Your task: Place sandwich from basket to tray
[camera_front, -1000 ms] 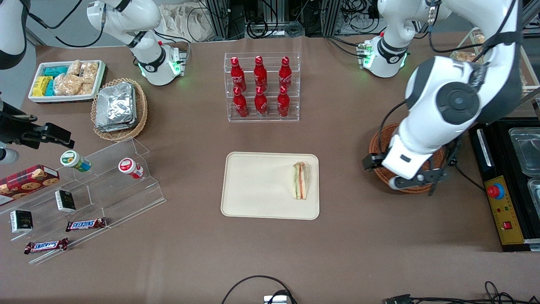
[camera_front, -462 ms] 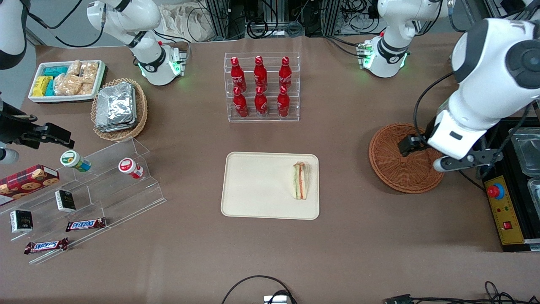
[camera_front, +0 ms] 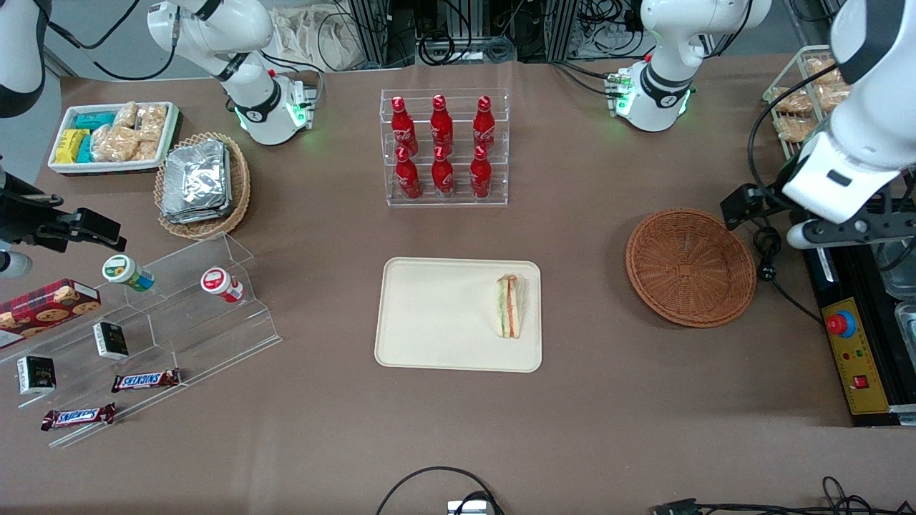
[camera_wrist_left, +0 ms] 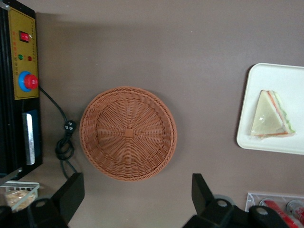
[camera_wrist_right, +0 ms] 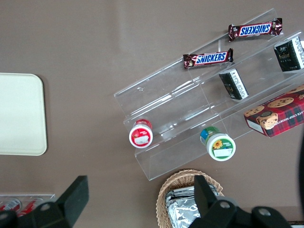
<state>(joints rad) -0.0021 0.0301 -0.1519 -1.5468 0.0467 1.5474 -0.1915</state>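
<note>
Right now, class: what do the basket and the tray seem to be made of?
Basket: woven wicker, reddish-brown; radiating weave shows.
Tray: probably plastic, cream, matte; smooth with rounded corners, sandwich on it.
The claw, open, hangs above the basket's edge.

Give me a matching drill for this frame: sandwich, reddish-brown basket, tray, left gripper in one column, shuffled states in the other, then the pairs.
Things:
1. sandwich
2. basket
3. tray
4. left gripper

States:
A. nothing inside, woven bottom fully showing
B. open, holding nothing, up above the table near the basket
C. lying on the tray, at the tray's end nearest the basket
D. flat on the table, nearer the front camera than the bottle rack, carrying one item

Pairs: 1-C, 2-A, 3-D, 4-B
</note>
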